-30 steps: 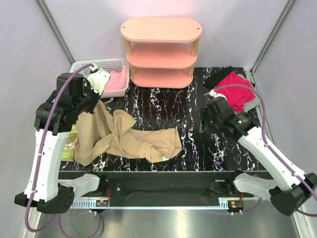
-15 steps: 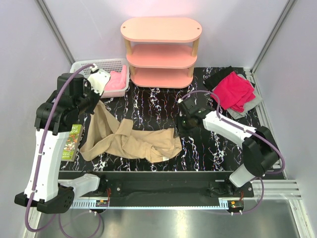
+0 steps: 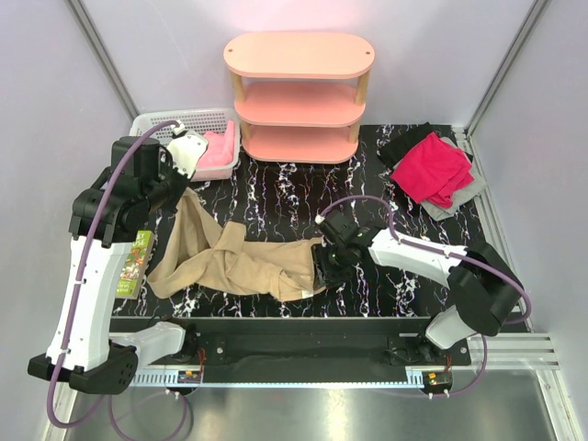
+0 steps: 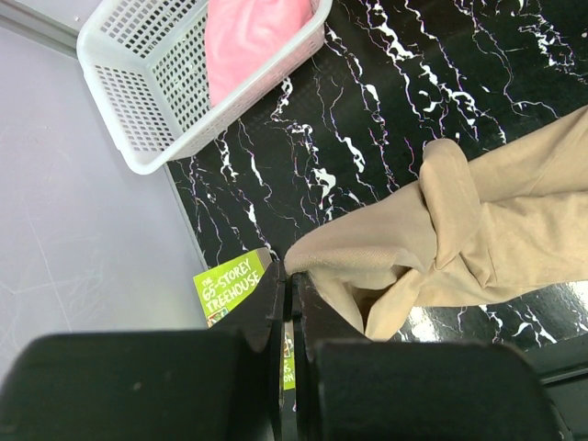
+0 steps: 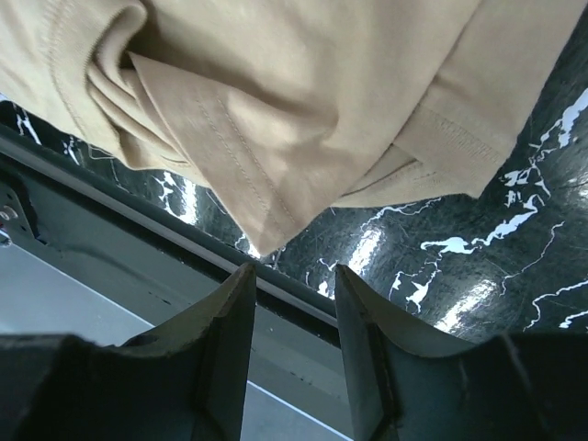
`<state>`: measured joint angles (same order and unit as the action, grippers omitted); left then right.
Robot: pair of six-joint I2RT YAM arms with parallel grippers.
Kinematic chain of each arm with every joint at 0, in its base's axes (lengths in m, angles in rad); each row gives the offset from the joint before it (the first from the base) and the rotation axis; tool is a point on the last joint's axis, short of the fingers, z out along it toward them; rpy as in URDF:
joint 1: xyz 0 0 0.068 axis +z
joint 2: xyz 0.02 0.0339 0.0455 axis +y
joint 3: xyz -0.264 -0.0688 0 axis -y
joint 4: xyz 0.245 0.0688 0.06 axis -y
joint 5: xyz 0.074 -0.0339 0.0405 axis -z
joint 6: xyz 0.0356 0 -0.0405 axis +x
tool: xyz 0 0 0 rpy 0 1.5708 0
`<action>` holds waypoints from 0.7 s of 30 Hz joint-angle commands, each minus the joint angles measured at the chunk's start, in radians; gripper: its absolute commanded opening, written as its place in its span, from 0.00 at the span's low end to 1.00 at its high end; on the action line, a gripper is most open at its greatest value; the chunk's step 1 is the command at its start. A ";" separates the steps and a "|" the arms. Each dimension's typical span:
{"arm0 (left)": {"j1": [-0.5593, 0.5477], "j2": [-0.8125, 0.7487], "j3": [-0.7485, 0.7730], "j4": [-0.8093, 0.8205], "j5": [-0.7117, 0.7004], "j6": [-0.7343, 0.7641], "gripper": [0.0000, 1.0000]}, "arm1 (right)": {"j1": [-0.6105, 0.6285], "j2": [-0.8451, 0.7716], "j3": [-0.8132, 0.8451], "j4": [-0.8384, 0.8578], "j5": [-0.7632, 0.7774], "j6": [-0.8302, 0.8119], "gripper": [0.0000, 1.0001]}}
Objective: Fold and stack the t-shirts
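While our left fingers pinch one end of the tan t-shirt aloft, our right fingers hover half-open at its near corner, likely to spread it.

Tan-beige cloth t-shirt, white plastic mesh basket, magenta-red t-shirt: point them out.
Tan-beige cloth t-shirt (image 3: 262, 268), top external view, mid-body.
White plastic mesh basket (image 4: 136, 108), left wrist view, side wall.
Magenta-red cloth t-shirt (image 3: 434, 170), top external view, centre.

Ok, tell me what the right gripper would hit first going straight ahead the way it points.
Probably the tan t-shirt: its folded corner lies just ahead of the right gripper, though the gap is hard to judge.
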<state>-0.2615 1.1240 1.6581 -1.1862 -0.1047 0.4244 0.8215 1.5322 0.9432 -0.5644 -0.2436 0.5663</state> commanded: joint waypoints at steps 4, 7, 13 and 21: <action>0.005 -0.009 0.006 0.051 0.017 -0.010 0.00 | 0.005 0.034 0.017 0.061 0.022 -0.009 0.47; 0.005 -0.013 0.003 0.051 0.014 -0.007 0.00 | -0.002 0.057 0.048 0.034 0.134 -0.043 0.46; 0.005 -0.026 -0.018 0.051 -0.001 0.010 0.00 | -0.019 0.048 0.031 -0.022 0.214 -0.059 0.45; 0.005 -0.020 -0.034 0.062 0.014 0.007 0.00 | -0.123 -0.064 -0.043 -0.038 0.237 -0.066 0.46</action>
<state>-0.2615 1.1183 1.6226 -1.1778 -0.1028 0.4229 0.7555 1.5227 0.9195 -0.5888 -0.0502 0.5224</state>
